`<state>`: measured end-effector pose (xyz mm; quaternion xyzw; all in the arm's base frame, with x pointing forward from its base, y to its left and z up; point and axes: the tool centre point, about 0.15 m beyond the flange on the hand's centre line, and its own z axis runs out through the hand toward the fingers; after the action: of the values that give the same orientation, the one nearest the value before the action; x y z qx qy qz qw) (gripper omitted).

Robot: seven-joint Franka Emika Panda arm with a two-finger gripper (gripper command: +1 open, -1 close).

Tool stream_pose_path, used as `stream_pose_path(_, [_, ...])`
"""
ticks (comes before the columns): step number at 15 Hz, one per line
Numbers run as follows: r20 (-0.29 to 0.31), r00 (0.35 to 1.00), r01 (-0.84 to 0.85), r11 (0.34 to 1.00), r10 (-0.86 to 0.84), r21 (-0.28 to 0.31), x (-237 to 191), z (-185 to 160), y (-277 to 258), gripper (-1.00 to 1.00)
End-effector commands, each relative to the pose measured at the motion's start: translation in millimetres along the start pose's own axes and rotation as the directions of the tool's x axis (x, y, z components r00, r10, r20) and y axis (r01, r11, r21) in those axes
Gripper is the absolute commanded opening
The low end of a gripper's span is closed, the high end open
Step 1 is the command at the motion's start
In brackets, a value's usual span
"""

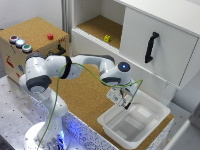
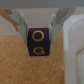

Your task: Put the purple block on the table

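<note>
Step in hand looks like lifting and carrying: the purple block [image 2: 39,43] is pinched between the two fingers [image 2: 22,26] of the gripper [image 1: 121,102], closed on its sides, nothing else held. To set it down well afterwards, I'd bring the block straight down until its base meets the table [image 1: 82,97], keep it level, then open just enough to let go and lift straight up so the fingers don't drag it over.

In the wrist view the block sits centred between the fingers, yellow markings facing the camera, cork surface behind it; it's not touching the cork yet.

In the exterior view the gripper hangs well above the table, just beside the white tray [image 1: 152,123]. Stay clear of that rim.
</note>
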<state>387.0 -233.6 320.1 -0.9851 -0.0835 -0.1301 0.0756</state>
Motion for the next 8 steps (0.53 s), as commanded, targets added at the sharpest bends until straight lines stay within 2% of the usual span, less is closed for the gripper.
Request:
stream_pose_path(1, [0.151,0.980,0.125,0.991,-0.131,0.049,26,45,-15,-1.00])
stream_pose_path(3, [0.160,0.973,0.157,0.986,-0.163,0.050,30,59,-22,-1.00])
stream_pose_path(7, [0.139,0.980,0.132,0.989,-0.140,0.063,36,82,-36,-1.00])
stream_pose_path(8, [0.151,0.978,0.140,0.989,-0.147,0.055,38,89,-42,-1.00])
